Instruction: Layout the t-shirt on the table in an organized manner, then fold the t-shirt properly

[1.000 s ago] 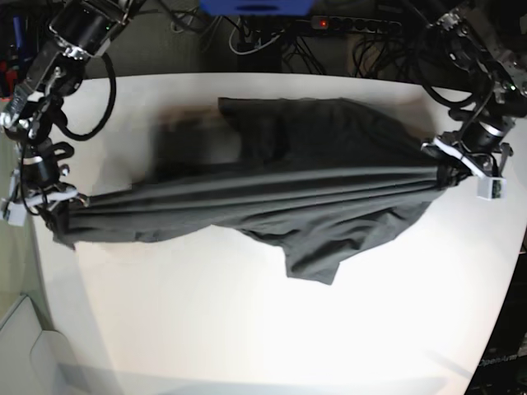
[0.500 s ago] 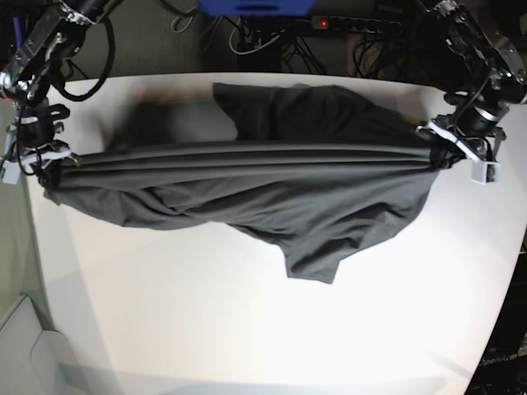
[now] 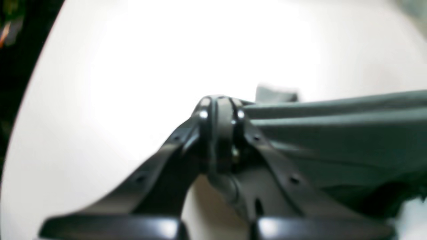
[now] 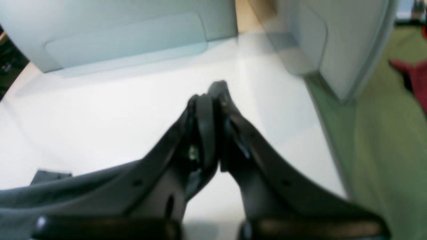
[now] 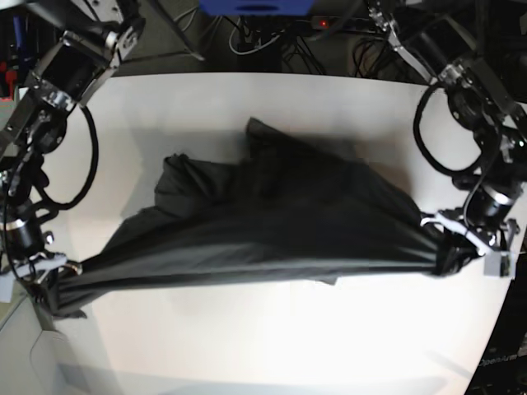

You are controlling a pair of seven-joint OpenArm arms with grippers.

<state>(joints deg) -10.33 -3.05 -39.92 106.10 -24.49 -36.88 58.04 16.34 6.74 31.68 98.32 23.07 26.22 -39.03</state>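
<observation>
The dark charcoal t-shirt (image 5: 272,218) is stretched across the white table (image 5: 272,337), its front edge pulled taut between my two grippers. In the base view my left gripper (image 5: 445,257) is shut on the shirt's right end, near the table's right edge. My right gripper (image 5: 56,276) is shut on the left end, at the table's left edge. The left wrist view shows my left gripper (image 3: 220,106) pinched on pleated cloth (image 3: 333,133). My right gripper (image 4: 210,96) is likewise pinched, with the cloth (image 4: 66,190) trailing to the lower left. The rest of the shirt lies bunched behind the taut edge.
Cables and a power strip (image 5: 354,25) run behind the table's far edge. A pale grey bin (image 5: 25,354) stands off the near left corner and shows close in the right wrist view (image 4: 116,33). Green floor (image 4: 383,133) lies beside the table.
Both grippers have pulled the taut shirt edge from the back of the table toward the near side. The loose cloth that lay in front of that edge now trails behind it.
</observation>
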